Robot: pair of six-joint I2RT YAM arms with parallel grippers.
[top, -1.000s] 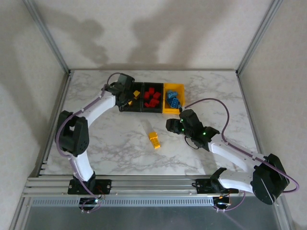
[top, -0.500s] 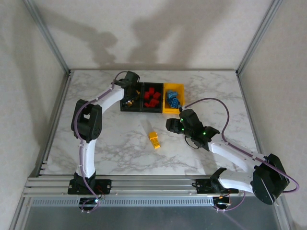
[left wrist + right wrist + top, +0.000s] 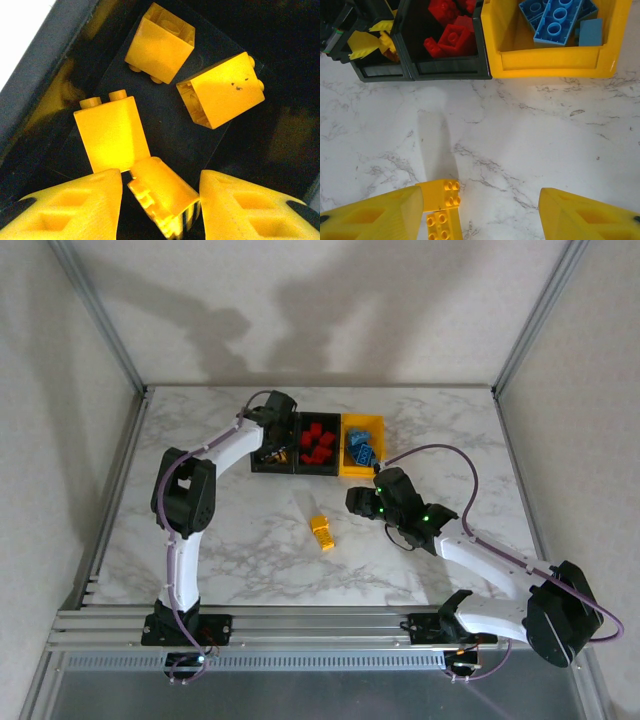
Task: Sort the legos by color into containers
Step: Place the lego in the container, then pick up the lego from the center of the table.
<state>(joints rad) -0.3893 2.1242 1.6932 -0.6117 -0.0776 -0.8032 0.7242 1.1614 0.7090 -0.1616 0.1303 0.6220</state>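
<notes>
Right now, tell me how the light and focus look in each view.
Top view: even light, soft arm shadows on the back wall. Left wrist view: dark bin, yellow bricks glaring, top-left corner blown white. Right wrist view: sharp, faint shadow streak across the table.

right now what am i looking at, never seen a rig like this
A left arm and a right arm, both robotic, are mounted on a metal rail at the edge of a marble table, sorting bricks by colour. One picture looks down from above; the other two come from a camera on each wrist, so the yellow wedges below are that arm's fingers. Three joined bins hold yellow bricks, red bricks and blue bricks. The left arm's fingers are inside the yellow-brick bin, one brick seemingly loose between them. The right arm's fingers stand open to the right of two yellow bricks on the table.
</notes>
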